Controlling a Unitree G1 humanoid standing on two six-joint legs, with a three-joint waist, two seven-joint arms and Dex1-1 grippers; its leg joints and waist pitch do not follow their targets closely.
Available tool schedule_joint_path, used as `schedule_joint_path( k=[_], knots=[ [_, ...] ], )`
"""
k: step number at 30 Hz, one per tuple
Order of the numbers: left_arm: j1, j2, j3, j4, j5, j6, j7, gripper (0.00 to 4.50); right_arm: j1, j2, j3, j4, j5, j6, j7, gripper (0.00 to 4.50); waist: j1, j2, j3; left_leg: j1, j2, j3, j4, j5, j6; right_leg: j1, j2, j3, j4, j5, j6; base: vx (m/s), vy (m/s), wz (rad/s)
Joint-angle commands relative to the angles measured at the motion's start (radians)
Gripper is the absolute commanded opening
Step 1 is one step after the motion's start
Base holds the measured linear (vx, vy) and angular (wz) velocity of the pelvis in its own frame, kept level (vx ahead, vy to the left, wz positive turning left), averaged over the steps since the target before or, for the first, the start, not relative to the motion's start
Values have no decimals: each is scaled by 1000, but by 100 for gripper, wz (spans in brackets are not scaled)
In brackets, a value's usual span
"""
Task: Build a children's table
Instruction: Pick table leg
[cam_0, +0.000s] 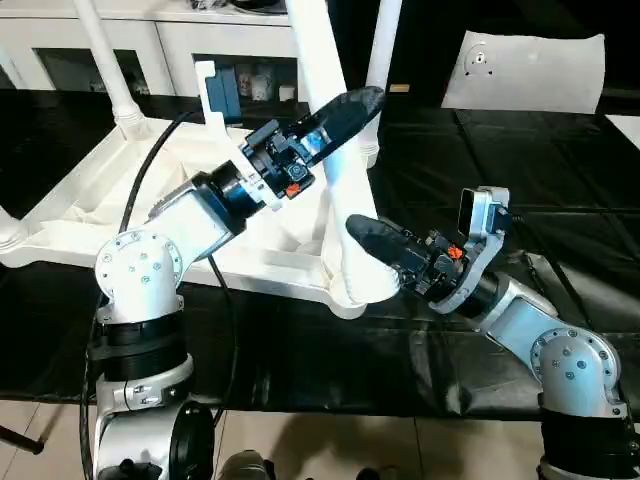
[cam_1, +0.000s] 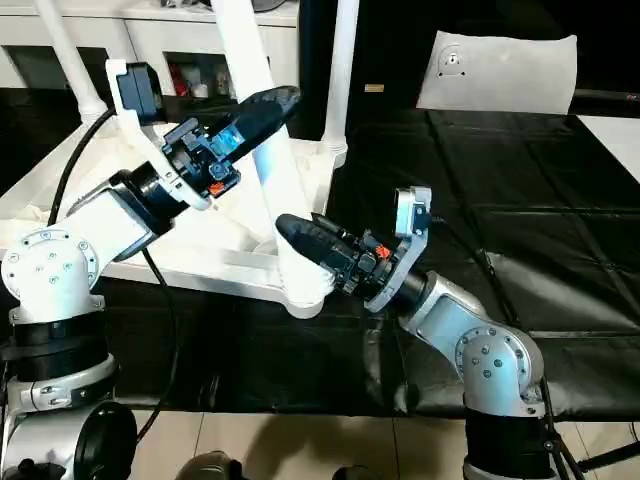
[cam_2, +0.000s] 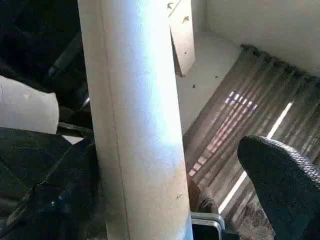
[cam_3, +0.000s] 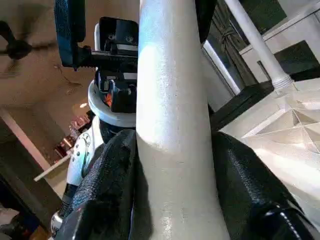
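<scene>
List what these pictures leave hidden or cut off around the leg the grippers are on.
- Leg: top cut off by the eye views' upper edge.
- Left gripper: far finger hidden behind the leg.
- Tabletop: middle hidden by the left arm.

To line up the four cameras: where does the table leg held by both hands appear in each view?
Left eye: leg slants from top centre down to the near corner socket.
Right eye: leg, left of centre.
Left wrist: broad white column, left-centre.
Right wrist: central column between black fingers.
Shared landmark: the right hand shut on the leg's lower end.
</scene>
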Motion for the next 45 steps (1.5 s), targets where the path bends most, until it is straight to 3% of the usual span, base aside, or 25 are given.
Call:
schedule_joint_path(
  k=[1, 8, 15, 22, 37, 45],
  knots=[
    [6, 7, -15, -8, -14, -3, -11, 412, -7, -13, 1, -29, 6, -6, 4, 187, 3, -8, -84, -1, 22, 1, -69, -83, 1, 59, -92, 46, -95, -309, -81, 0, 0, 0],
    [9, 14, -17, -10, -22, -4, -22, 412, -11, -19, 5, -23, 3, -9, 6, 187, 3, -10, -84, 1, 22, 1, -69, -85, 2, 57, -91, 46, -96, -325, -73, 0, 0, 0],
    [33, 91, -103, -18, 123, -118, -129, 412, -9, -33, 22, -23, -9, -16, 17, 187, 2, -10, -84, 0, 23, 0, -73, -80, 2, 57, -92, 48, -98, -338, -44, 0, 0, 0],
    [59, 164, -162, -3, 185, -188, -238, 412, -6, -43, 31, -25, -16, -21, 27, 187, 0, -4, -86, 4, 25, 1, -72, -87, -7, 56, -93, 48, -90, -292, -85, 0, 0, 0],
    [63, 185, -187, 38, 237, -275, -307, 289, -6, -62, 41, -21, -20, -34, 39, 187, 0, -9, -86, 2, 24, 3, -71, -84, -3, 59, -94, 49, -88, -276, -105, 0, 0, 0],
    [62, 183, -187, 43, 230, -278, -311, 250, -3, -66, 40, -24, -19, -36, 39, 187, 0, -7, -87, 3, 26, 3, -71, -85, -4, 60, -95, 49, -86, -264, -114, 0, 0, 0]
  ],
)
